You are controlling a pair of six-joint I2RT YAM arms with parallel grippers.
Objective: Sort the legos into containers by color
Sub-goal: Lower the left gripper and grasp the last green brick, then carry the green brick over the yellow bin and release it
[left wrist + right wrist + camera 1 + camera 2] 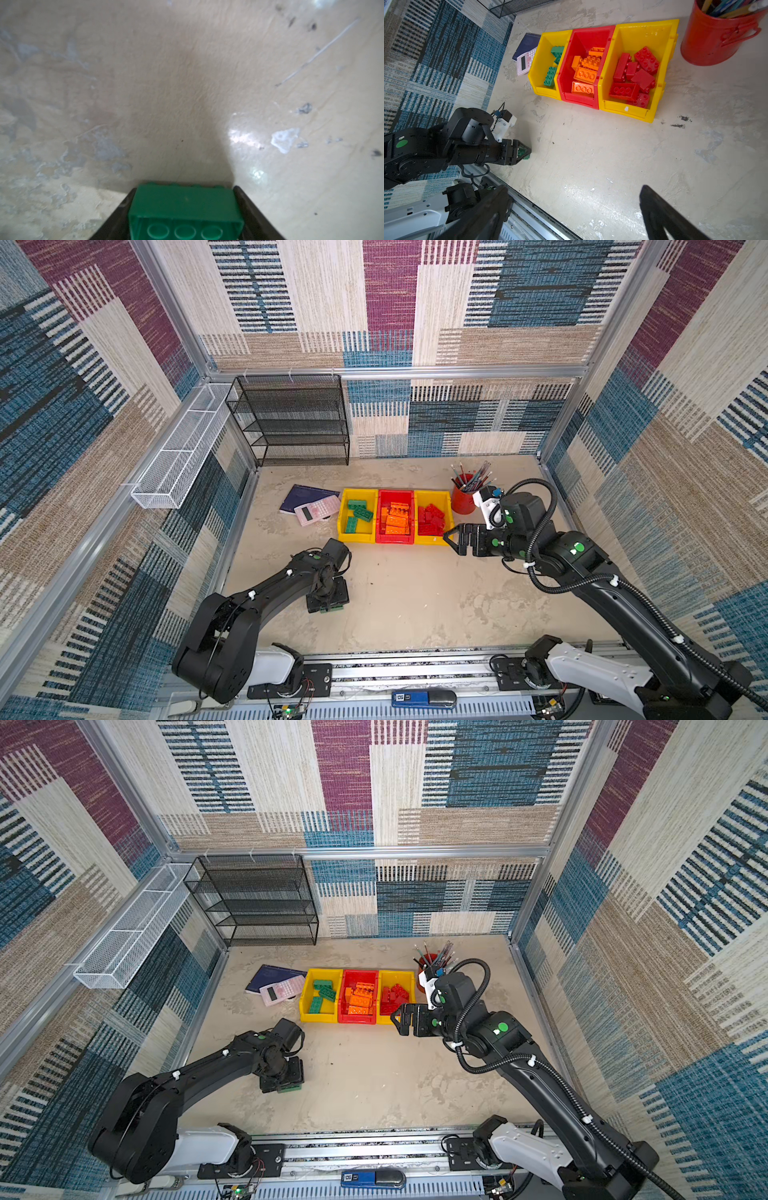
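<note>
Clamping a green brick [182, 204], left tool [330, 605] hiding most of it, right tool [452, 542] spread wide, fingers [660, 212] partly cropped

Centre and near worktop [415, 597] bare: wide lane between the arms. Far side, three bins [395, 540] touch in a row, tops open from above. Pencil cup [462, 504] sits just beside the right yellow bin [432, 492]. Right pincer [451, 543], spread wide, hovers at that bin's near corner. Notebook [305, 495] and calculator [318, 509] lie just beside the left yellow bin [356, 537]. Left pincer [523, 152] clamps a green lego [185, 207] low, front-left.
</note>
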